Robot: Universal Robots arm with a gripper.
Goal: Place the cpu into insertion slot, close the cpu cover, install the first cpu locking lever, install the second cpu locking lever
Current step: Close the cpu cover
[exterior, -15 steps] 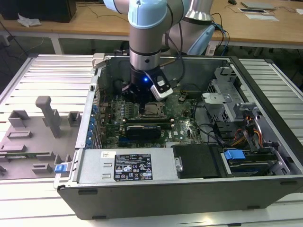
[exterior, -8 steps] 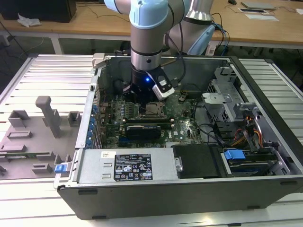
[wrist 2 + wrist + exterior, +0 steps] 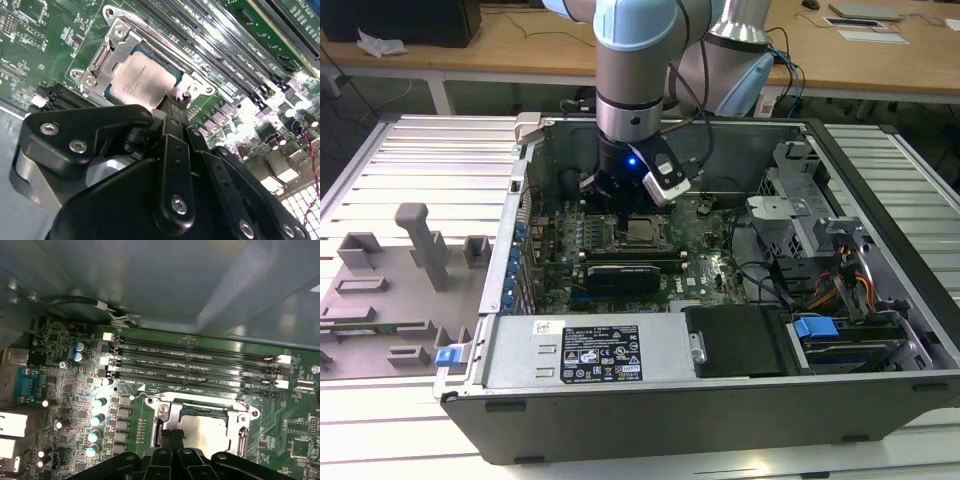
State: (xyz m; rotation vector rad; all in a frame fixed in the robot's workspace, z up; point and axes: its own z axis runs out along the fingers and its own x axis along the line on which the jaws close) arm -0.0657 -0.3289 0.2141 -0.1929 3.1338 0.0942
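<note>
Exterior view: reaching down into the open computer case (image 3: pixel 720 400) on the slatted table (image 3: pixel 410 150), with the gripper (image 3: pixel 618 200) just above one edge of the insertion slot (image 3: pixel 623 232).

Second wrist view: the cpu (image 3: pixel 145 80) lying flat inside the insertion slot (image 3: pixel 134 50), with the cpu cover (image 3: pixel 117 42) folded down around its edges. Gripper (image 3: pixel 173 107) at a corner of the insertion slot, fingers (image 3: pixel 172 130) pressed together, tips just beside a thin lever end (image 3: pixel 186 91); cannot tell whether touching it.

First wrist view: cpu (image 3: pixel 207 432) seated in the insertion slot (image 3: pixel 200 412) under the cpu cover (image 3: pixel 200 404). Long memory slots (image 3: pixel 200 365) beside the insertion slot. Gripper (image 3: pixel 171 432) closed up at the insertion slot's edge, no gap showing.
</note>
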